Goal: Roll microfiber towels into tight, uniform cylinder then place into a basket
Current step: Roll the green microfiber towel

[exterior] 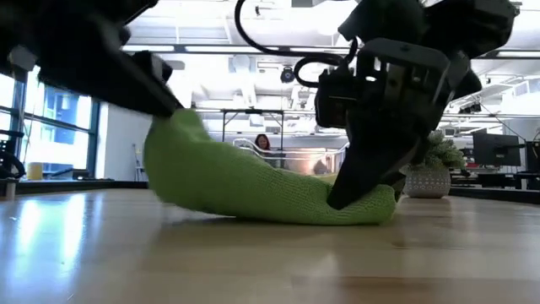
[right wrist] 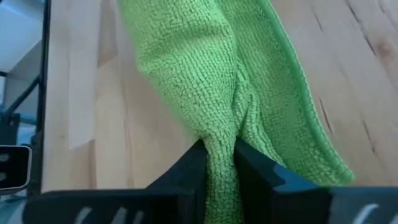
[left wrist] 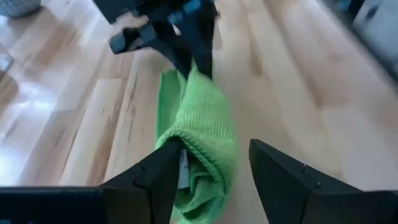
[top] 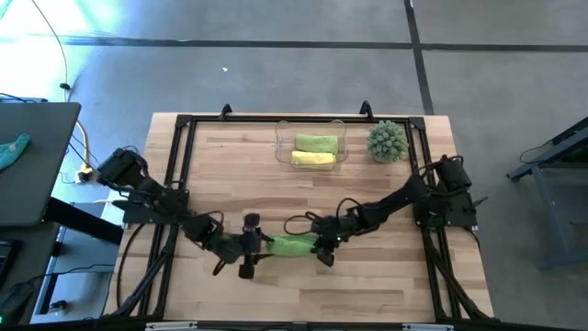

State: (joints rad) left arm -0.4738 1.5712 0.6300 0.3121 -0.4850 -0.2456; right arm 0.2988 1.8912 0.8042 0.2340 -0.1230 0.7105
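— Where was the rolled green towel [top: 294,245]?

— On the table [top: 386,285], near the front edge, lying between the two grippers.

— And the right gripper [right wrist: 219,163]?

— Its fingers were pinched together on one end of that towel, the cloth bunched between them.

— The left gripper [left wrist: 208,171]?

— Its fingers stood apart at the towel's other end, one on each side of the roll.

— The basket [top: 283,147]?

— At the back of the table, holding a green roll [top: 315,143] and a yellow roll [top: 312,158], beside a spiky plant [top: 388,141].

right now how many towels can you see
3: a lime green towel and a yellow towel in the basket, one green roll between both hands at the front.
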